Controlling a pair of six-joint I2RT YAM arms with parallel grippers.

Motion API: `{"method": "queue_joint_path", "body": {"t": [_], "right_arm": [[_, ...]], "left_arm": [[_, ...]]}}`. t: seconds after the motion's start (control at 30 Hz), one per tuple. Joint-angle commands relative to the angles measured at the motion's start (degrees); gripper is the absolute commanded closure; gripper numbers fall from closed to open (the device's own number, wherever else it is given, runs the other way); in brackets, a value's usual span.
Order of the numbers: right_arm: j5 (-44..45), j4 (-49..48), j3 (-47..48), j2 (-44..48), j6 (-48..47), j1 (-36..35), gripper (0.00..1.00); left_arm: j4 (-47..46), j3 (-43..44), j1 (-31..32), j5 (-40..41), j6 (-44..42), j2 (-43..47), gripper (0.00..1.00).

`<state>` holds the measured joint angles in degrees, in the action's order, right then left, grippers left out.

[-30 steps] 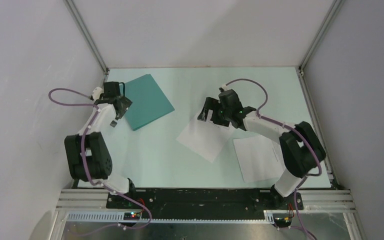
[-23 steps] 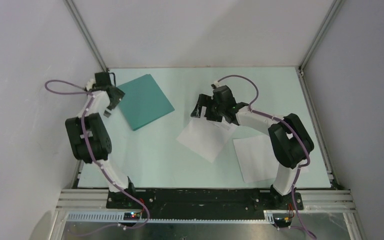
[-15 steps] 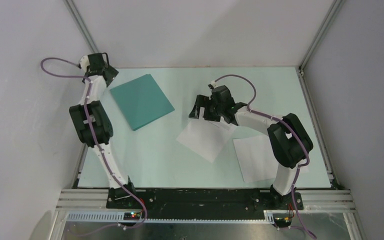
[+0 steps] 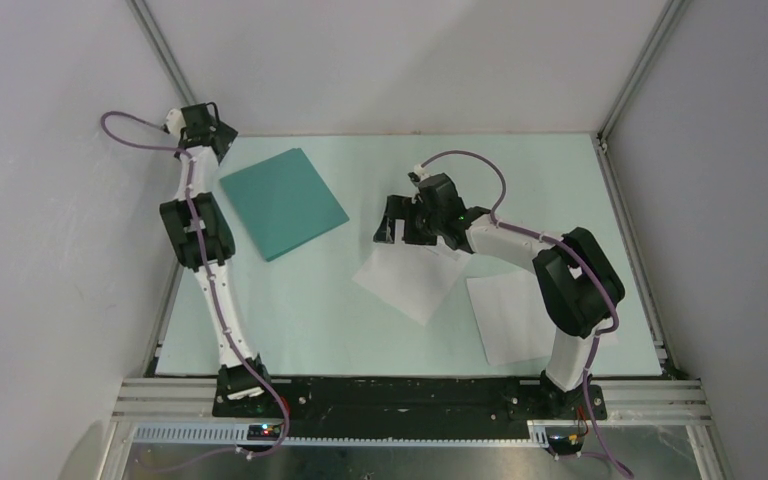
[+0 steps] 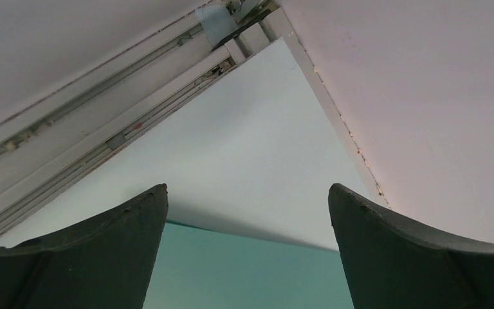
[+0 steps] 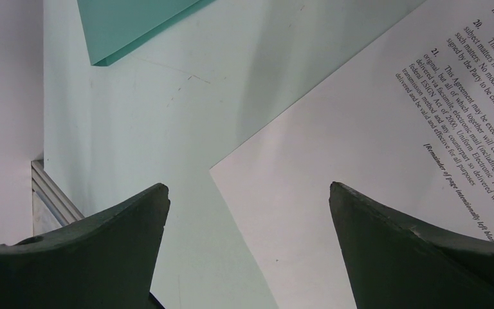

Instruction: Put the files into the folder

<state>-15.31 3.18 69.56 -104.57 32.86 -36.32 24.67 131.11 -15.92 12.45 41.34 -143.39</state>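
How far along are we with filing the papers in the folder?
Nothing done: the middle sheet and near-right sheet lie on the table outside the closed-looking teal folder. In hand: right gripper open over the middle sheet's corner; left gripper open, empty, past the folder. Left: opening it, filing both.

Pale green table (image 4: 310, 320), white walls (image 4: 400, 60)

Plain white wall panels (image 4: 400, 60) are enclosing a pale mint-green flat tabletop (image 4: 300, 310) on three sides. Silver aluminium corner posts (image 4: 172, 70) are slanting up from its far corners, and soft, even light is falling across it.
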Motion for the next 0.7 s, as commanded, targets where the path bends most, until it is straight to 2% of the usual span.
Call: {"method": "queue_joint_path", "body": {"t": [0.0,0.17,0.3,0.5,0.57,0.67], "right_arm": [[-0.92,-0.19,2.16,1.64,-1.45,-0.4,0.0],[-0.27,1.49,2.16,2.21,-2.47,-0.16,0.0],[0.26,3.04,2.16,2.61,-2.94,-0.14,0.0],[1.08,4.52,1.7,3.78,-3.35,-0.2,0.0],[1.15,4.44,1.19,4.17,-3.2,-0.09,0.0],[1.38,4.35,0.04,4.95,-3.16,0.09,0.0]], "left_arm": [[-2.11,3.2,-1.7,-3.67,9.35,-3.42,0.0],[-2.22,2.66,-2.61,-7.4,20.69,-5.94,0.0],[-2.17,-1.47,-2.58,-8.08,27.19,-5.2,0.0],[-2.06,-11.61,-1.39,-7.13,29.47,1.19,0.0],[-1.61,-17.63,-0.36,-5.31,29.48,5.84,0.0],[0.04,-21.85,1.11,-2.88,29.01,8.9,0.0]]}}
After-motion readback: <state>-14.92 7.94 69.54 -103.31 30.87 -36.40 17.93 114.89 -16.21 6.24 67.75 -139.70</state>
